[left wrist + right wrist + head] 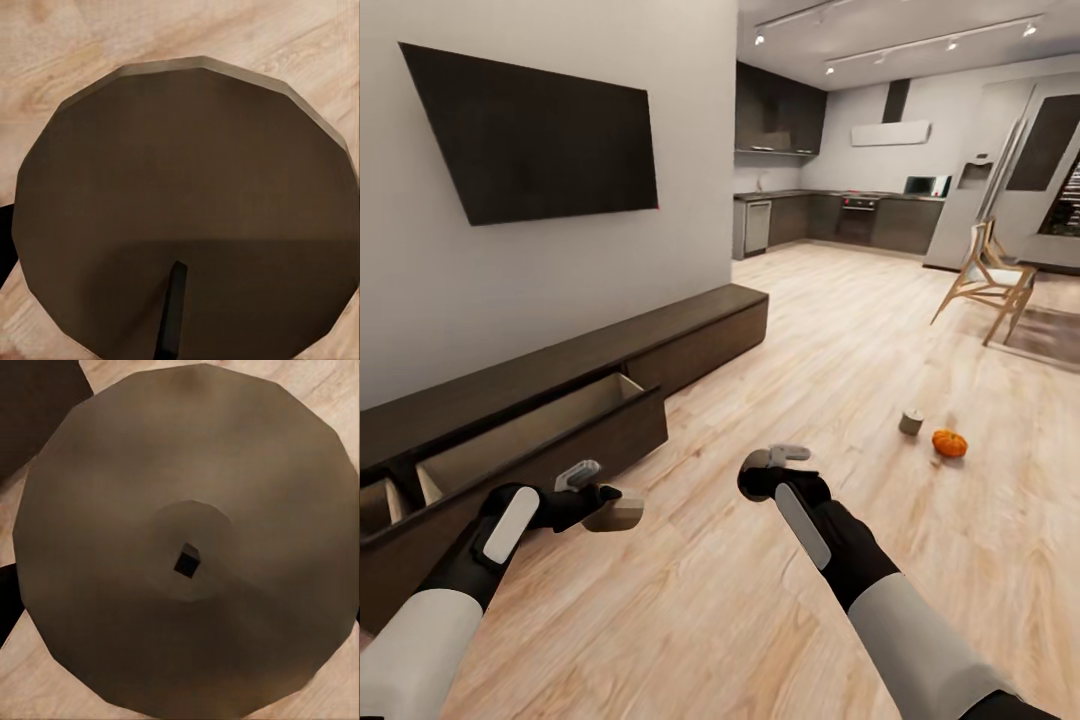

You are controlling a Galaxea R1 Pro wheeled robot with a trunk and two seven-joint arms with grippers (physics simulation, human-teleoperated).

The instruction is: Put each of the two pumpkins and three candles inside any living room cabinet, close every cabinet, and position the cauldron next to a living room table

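Beside the long low dark-brown wood cabinet, two drawers stand pulled out, pale beige inside; nothing seen lying in them.

Left gripper: fingers clenched on a squat grey-tan candle, just off the open drawer front. Left wrist view: candle's flat end, a dark strip across it; axis runs toward the camera.

Right gripper: right wrist view puts a second squat beige candle close up, wick dot toward camera. Whether the fingers grip it, cannot tell.

On the floor, well out from the cabinet: third grey-tan candle, upright; ribbed orange pumpkin just beside it.

Judgement: early stage. Stowing, drawer closing, cauldron all remain.
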